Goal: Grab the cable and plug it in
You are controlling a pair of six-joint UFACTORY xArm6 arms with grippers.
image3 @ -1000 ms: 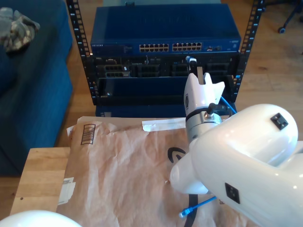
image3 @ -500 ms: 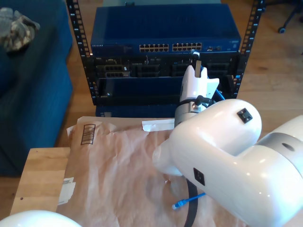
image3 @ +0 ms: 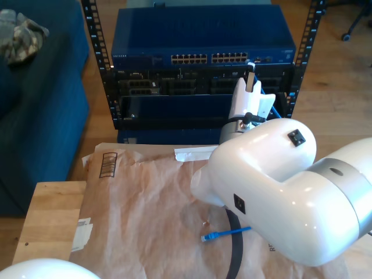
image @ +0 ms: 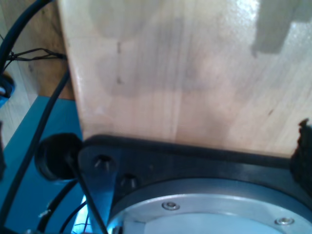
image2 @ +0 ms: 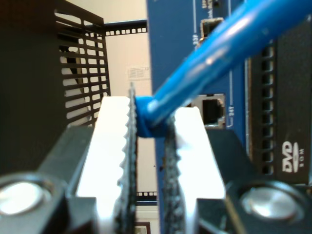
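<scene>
The cable (image2: 209,53) is thin and bright blue. My second gripper (image2: 151,117) is shut on its blue plug end (image2: 146,124), close in front of the blue switch face, with an open port (image2: 212,110) just beyond one finger. In the exterior view my second gripper (image3: 251,74) reaches up to the blue switch (image3: 203,40), near the end of its port row on the exterior view's right. The cable's free plug end (image3: 206,238) lies on the brown paper (image3: 145,215) under the big white arm. The first wrist view looks at a wooden tabletop (image: 195,73) and a black base plate (image: 161,163).
The switch sits in a black rack (image3: 96,52) with darker units (image3: 174,84) below it. A blue sofa (image3: 40,104) stands at the exterior view's left. Brown paper covers the wooden table (image3: 49,218). A white arm dome (image3: 40,270) shows at the exterior view's bottom left.
My second gripper has moved up and toward the exterior view's right, closer to the switch ports, with the cable in it. The free plug end has slid leftward across the paper.
</scene>
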